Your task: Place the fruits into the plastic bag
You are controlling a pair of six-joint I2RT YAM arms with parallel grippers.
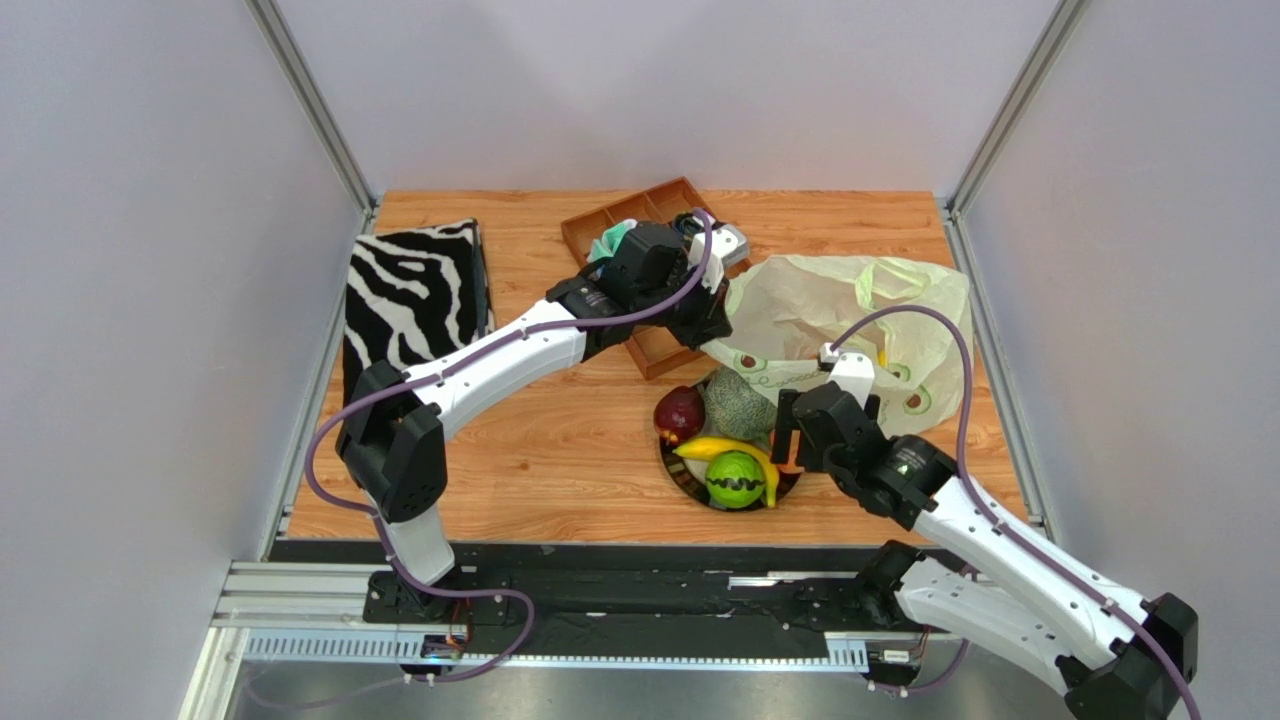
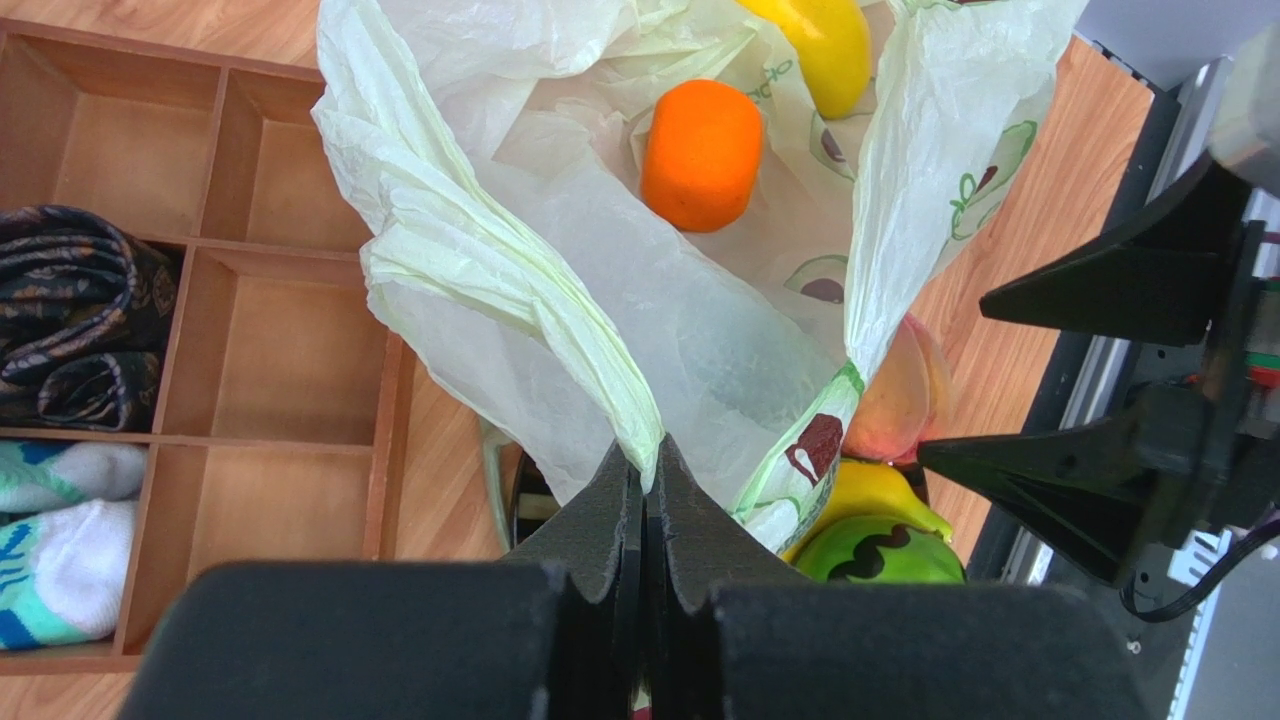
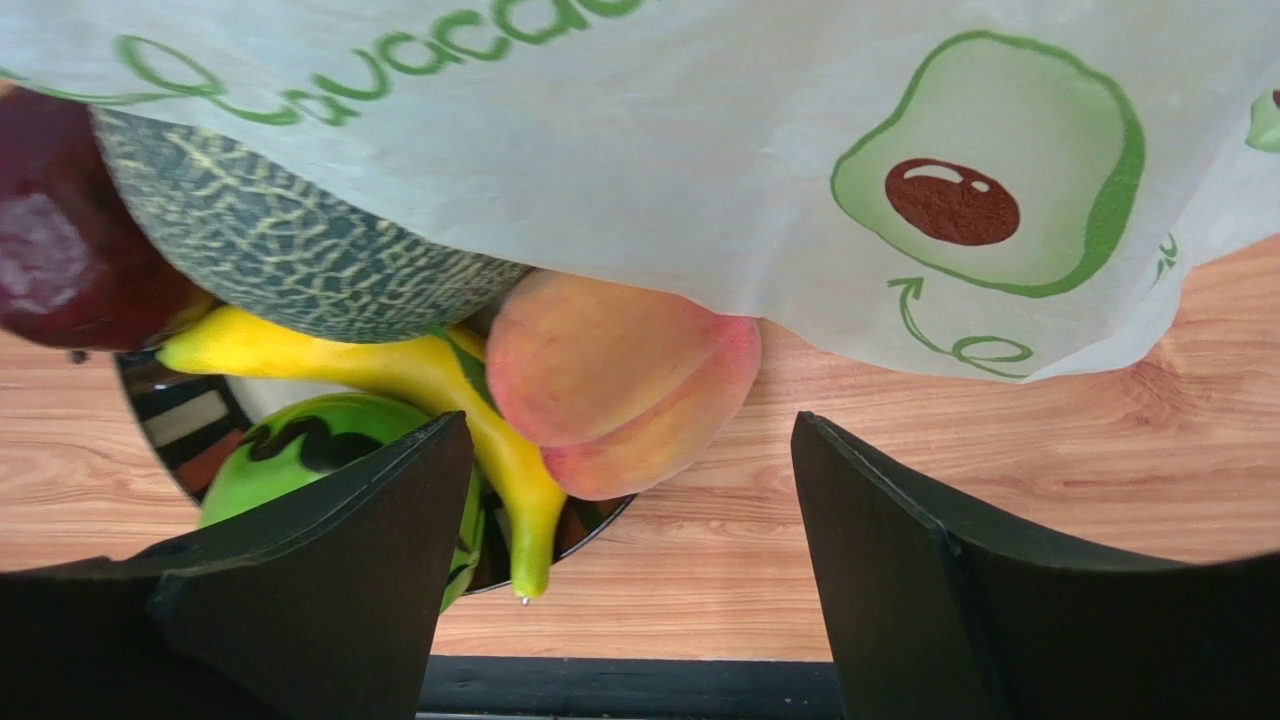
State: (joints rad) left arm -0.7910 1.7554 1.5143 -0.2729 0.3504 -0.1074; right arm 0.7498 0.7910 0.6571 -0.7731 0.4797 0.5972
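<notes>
The pale green plastic bag (image 1: 842,323) lies at the right back, its mouth towards the left. My left gripper (image 1: 709,320) is shut on the bag's twisted handle (image 2: 601,375) and holds the mouth up. Inside the bag lie an orange (image 2: 702,153) and a yellow oblong fruit (image 2: 819,45). A bowl (image 1: 669,458) holds the dark red apple (image 1: 679,413), netted melon (image 1: 739,402), banana (image 1: 718,449) and striped green ball (image 1: 735,480). In the right wrist view the peach (image 3: 616,383) lies at the bowl's edge under the bag (image 3: 676,150). My right gripper (image 3: 631,510) is open, just short of the peach.
A wooden compartment tray (image 1: 661,210) with teal and black cloth rolls (image 2: 60,315) stands at the back, beside the left gripper. A zebra-striped fabric box (image 1: 413,293) lies at the left. The table's front edge (image 3: 631,683) is close behind the right gripper.
</notes>
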